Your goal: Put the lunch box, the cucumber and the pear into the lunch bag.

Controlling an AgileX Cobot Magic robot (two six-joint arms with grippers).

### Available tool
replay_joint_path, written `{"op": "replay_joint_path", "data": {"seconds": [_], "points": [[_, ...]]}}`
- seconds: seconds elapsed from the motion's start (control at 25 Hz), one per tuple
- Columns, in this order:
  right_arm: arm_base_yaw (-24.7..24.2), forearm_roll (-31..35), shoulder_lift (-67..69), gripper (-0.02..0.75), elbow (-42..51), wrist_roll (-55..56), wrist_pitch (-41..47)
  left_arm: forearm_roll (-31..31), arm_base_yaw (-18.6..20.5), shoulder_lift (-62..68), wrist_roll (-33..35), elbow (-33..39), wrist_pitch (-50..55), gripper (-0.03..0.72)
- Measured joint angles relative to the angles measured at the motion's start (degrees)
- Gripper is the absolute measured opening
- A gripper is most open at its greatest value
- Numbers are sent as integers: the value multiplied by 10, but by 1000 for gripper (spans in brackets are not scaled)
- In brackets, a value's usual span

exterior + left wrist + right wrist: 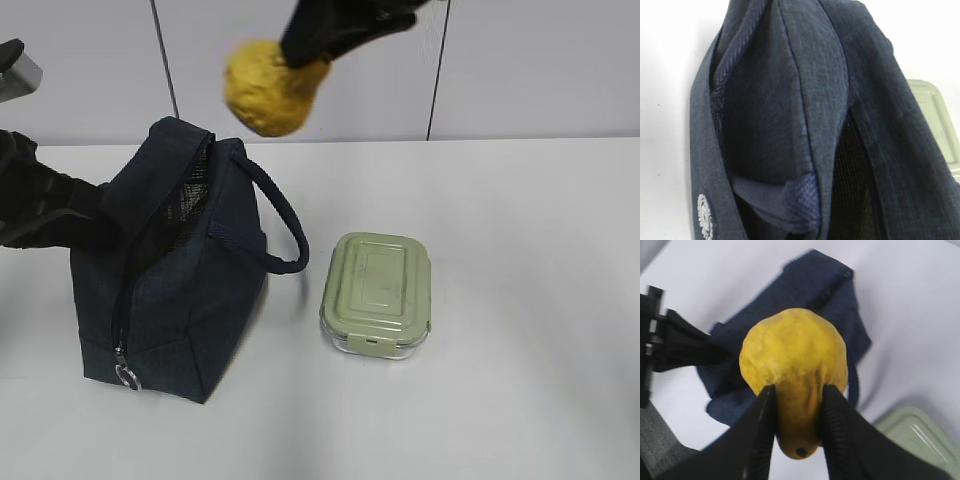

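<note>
I'm working the table (520, 210) from far off, largest thing first; the bag (170, 290) is standing at about 9 o'clock of the view, mouth gaping upward with dark mesh showing inside; its handle (285, 225) is arching out toward 3 o'clock. My left gripper (45, 205) is pressing in at the bag's 9 o'clock side, seemingly bracing the fabric, and its jaws are clamped shut; its wrist view is filled with navy cloth. The box (377, 293) is sitting lid-on just off the bag's 3 o'clock, untouched. The pear (270, 88) is hanging up at 12 o'clock, above and slightly right of the mouth; my right gripper (797, 407) is pinching its narrow end, fingers (762, 420) clamped on both flanks. No cucumber is showing. To do this well I'm planning to carry the pear toward 9 o'clock until it is centred over the opening, clear the handle, lower it inside, then release.
</note>
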Motion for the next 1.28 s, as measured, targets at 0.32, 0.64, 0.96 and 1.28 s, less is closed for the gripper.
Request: {"op": "replay_joint_path", "data": {"seconds": [0.32,0.64,0.96,1.28], "points": [[55,38,86,230,0,-50,-47,5,0,0,0,0,1,3],[57,40,141,229,0,-52,-61,7,0,0,0,0,1,1],[57,44,143,507,-29,-82,-65,8,0,0,0,0,1,1],[11,-132,128,503,-15,77,20,12,0,0,0,0,2,1]]}}
